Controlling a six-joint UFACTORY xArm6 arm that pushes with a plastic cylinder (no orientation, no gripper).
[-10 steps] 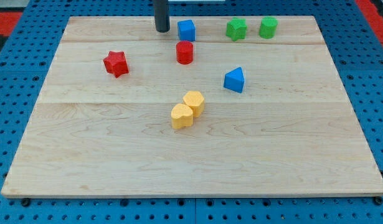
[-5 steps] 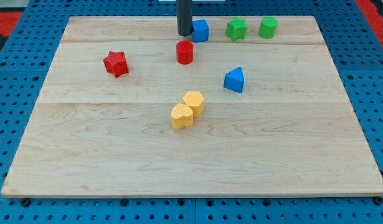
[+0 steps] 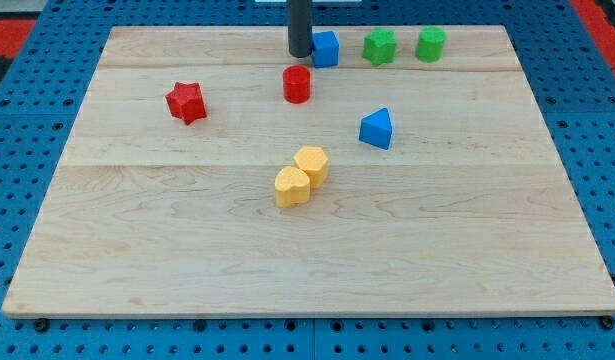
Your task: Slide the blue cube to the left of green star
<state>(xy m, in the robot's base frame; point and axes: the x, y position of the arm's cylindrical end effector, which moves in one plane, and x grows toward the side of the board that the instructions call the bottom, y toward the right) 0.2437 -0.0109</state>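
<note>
Two blue (image 3: 326,48), two green, two red, two yellow — my tip (image 3: 300,54) touching blue cube

The dark rod's tip (image 3: 300,54) presses against the blue cube's left-hand side in the view. Beyond that cube, bare wood, then the green star-shaped block (image 3: 380,46) blocks the lane. Just below the tip sits the red cylinder (image 3: 297,84); leftward lies open board.

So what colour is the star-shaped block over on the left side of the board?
Red; the red star shows clearly in the camera view.
</note>
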